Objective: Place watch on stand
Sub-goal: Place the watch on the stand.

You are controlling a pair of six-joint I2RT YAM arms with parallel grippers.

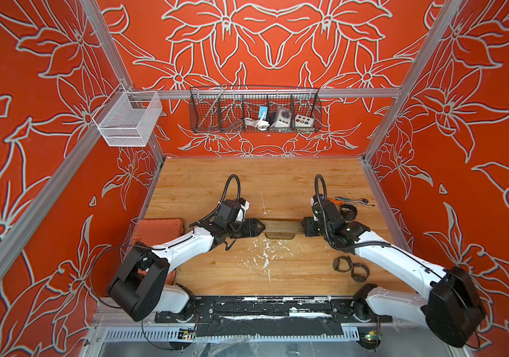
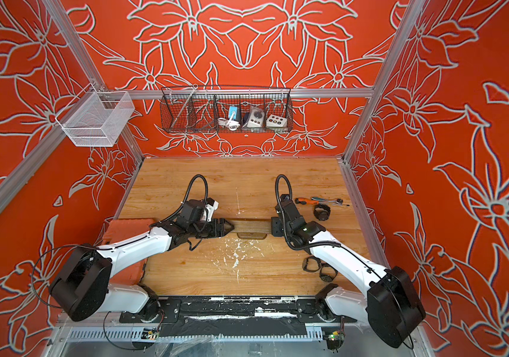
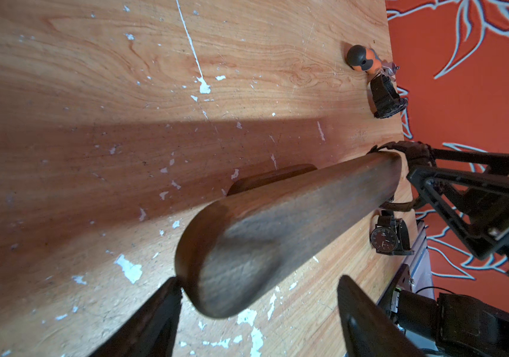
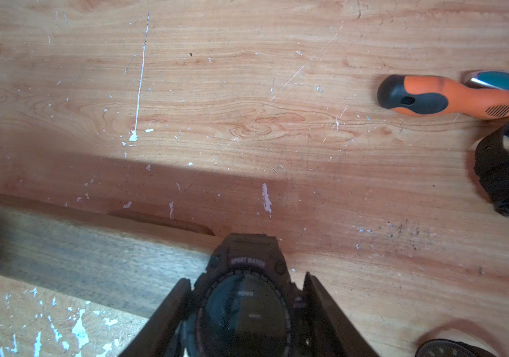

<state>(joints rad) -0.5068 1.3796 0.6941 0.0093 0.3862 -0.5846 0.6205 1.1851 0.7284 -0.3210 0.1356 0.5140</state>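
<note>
- The stand (image 1: 282, 225) (image 2: 251, 226) is shown in both top views as a long dark-brown wooden bar with rounded ends. It is carried on a smaller oval wooden base.
- It is laid left to right across the middle of the pale wooden surface (image 1: 247, 185).
- The watch (image 4: 244, 304) is black and chunky, with a round dark dial and the words "SPORT WATCH" printed above it. It is held at the right end of the stand.
- In the left wrist view its strap (image 3: 414, 151) is seen on both sides of the bar's right tip. Whether the loop already goes round the bar cannot be told.
- The right gripper (image 4: 246, 278) (image 1: 304, 227) is closed onto the watch case, with one of the jaws pressed against each side.
- The left gripper (image 3: 259, 279) (image 1: 258, 227) is spread wide, and its jaws straddle the rounded left end of the stand. One finger (image 3: 173, 296) is touching the wood; the opposite one is kept apart from it.
- A spare watch (image 1: 348, 212) is lying at the far right, just beside an orange-handled screwdriver (image 4: 448, 99).
</note>
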